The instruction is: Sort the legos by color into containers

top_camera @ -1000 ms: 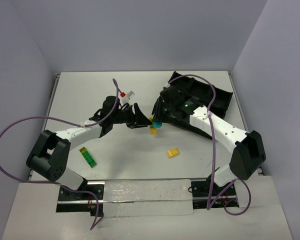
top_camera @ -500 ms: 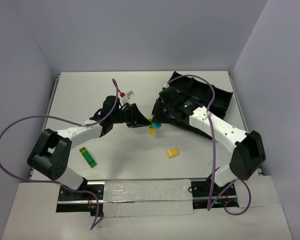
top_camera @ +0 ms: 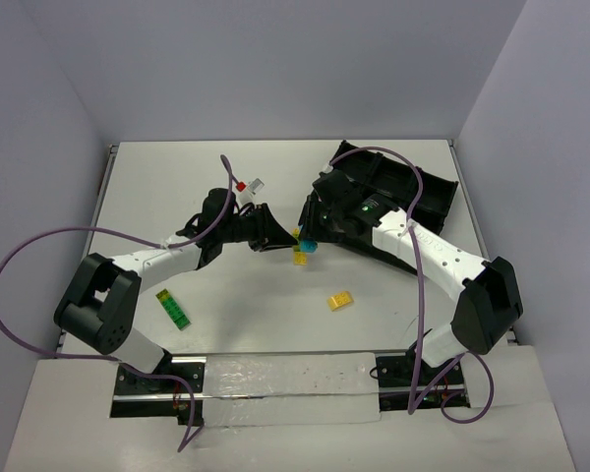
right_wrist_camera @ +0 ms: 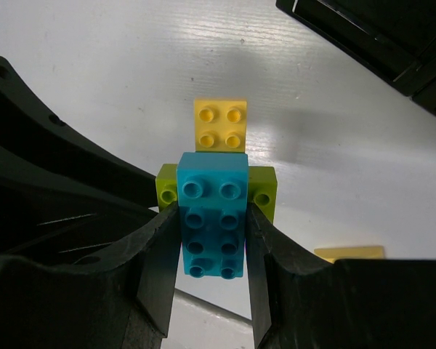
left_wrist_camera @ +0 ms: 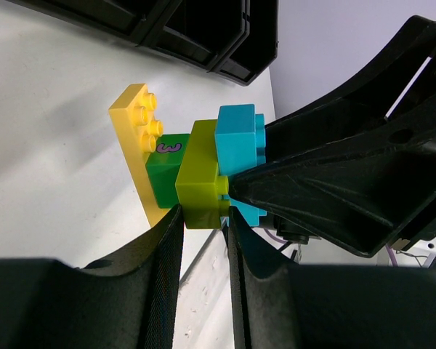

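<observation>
Near the middle of the table [top_camera: 226, 177], just left of the black tray [top_camera: 428, 192], both arms meet on one joined stack [top_camera: 302, 248] of legos. The left gripper [left_wrist_camera: 202, 218] has its fingers drawn in on two opposite faces of the lime-green brick [left_wrist_camera: 198, 171]. The right gripper [right_wrist_camera: 212, 243] is pinched narrowly on the long sides of the cyan brick [right_wrist_camera: 212, 211], which is studded onto the lime one. A dark green brick [left_wrist_camera: 162, 171] and a yellow brick [left_wrist_camera: 134, 138] cling to the other side of the lime brick, with no finger on either. The stack is held up clear of the table.

The step in hand looks like splitting the cyan brick from the rest. It should go best if the left arm acts as a fixed anchor while the right arm tips the cyan brick about one short edge, peeling the studs loose instead of pulling straight. The left fingers catch only the end of the lime brick, so a hard jerk could twist it out, or shed the yellow and dark green pieces. Once freed, the cyan brick belongs in a tray compartment to the right. A loose yellow brick [top_camera: 340, 301] lies nearer the robot and a green brick [top_camera: 174, 309] far to the left, both unsorted.
</observation>
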Robot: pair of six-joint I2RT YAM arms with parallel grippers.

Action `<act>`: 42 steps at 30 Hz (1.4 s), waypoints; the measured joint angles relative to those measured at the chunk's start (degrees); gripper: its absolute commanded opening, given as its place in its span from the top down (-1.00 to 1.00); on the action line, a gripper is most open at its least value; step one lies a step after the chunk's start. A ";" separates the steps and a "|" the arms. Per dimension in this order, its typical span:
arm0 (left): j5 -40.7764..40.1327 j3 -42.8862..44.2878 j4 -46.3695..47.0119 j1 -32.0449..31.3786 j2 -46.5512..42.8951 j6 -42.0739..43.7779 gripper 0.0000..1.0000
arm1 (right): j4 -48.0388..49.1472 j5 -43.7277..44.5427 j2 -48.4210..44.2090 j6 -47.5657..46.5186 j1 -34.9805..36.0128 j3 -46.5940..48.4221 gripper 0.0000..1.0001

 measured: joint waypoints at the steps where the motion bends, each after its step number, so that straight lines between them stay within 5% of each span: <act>1: -0.06 0.00 -0.02 0.00 0.00 0.02 0.99 | 0.00 0.00 0.00 0.00 0.00 0.02 0.95; 29: -0.34 0.22 -3.43 -0.31 4.39 6.79 1.00 | -1.51 5.84 0.02 -0.88 0.21 -2.32 0.95; 42: -0.34 1.82 -8.84 -0.16 1.97 10.04 1.00 | -2.30 13.73 0.62 -5.60 -19.35 -0.30 0.85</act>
